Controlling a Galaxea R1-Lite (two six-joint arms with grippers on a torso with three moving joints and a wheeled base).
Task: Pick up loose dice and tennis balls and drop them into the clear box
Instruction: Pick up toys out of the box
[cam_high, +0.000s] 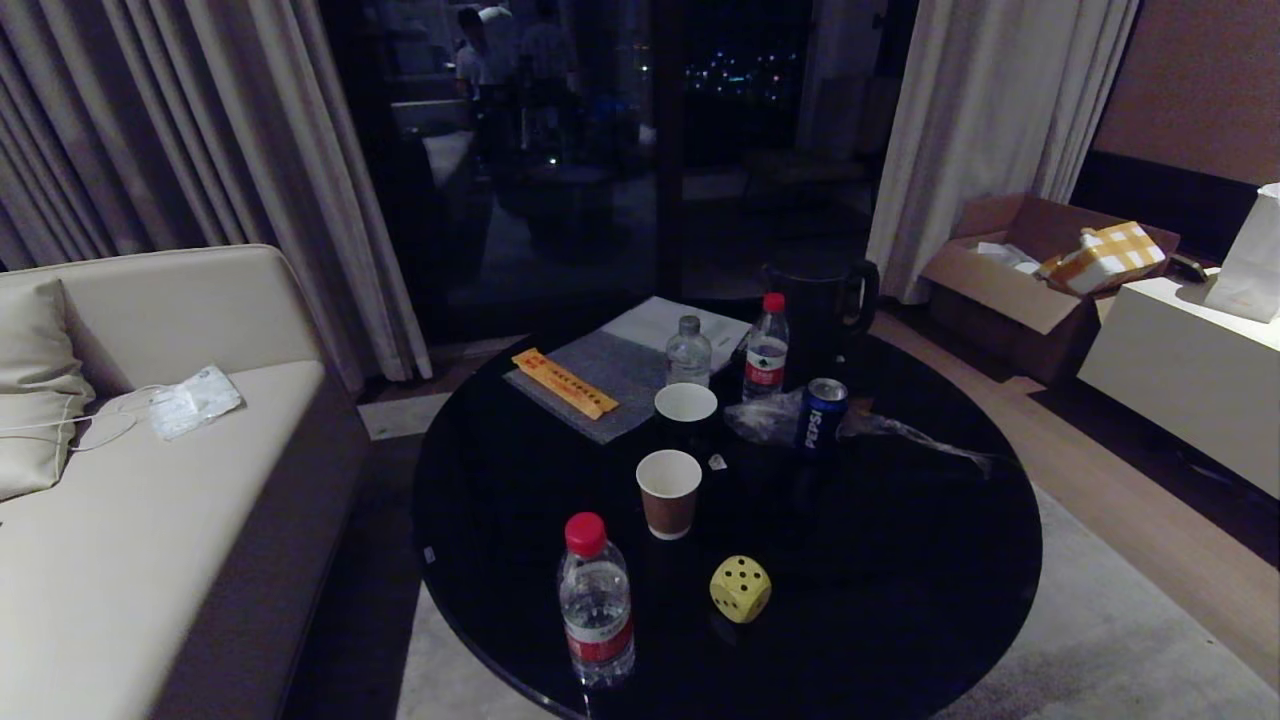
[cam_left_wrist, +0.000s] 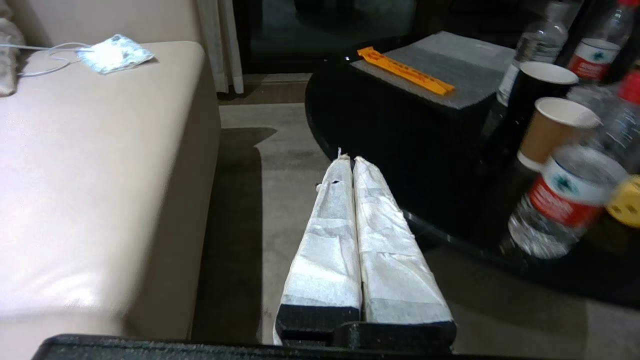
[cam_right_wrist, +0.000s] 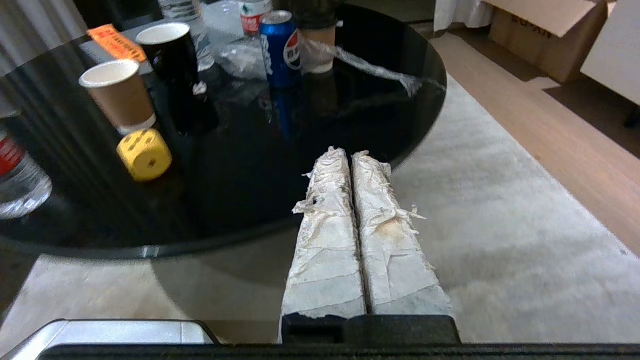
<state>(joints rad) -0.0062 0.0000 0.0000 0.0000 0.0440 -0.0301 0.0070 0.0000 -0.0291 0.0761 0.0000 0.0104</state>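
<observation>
Dim hotel-ish room, round black bench (cam_high: 900, 560) loaded with drinks. Yellow die (cam_right_wrist: 144, 154) is sitting ahead and off to the left of the right claw (cam_right_wrist: 350, 152), nearer it than the left claw (cam_left_wrist: 348, 159). Both claws are hanging pinched together, holding nothing, short of the bench edge.

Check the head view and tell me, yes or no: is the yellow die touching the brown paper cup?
No. The yellow die sits on the black table apart from the brown cup, with bare tabletop between them.

Water bottle (cam_high: 596, 600) and paper cup (cam_high: 669, 492) crowd yellow die (cam_high: 740, 588), bare tabletop (cam_high: 900, 540) on its right
</observation>
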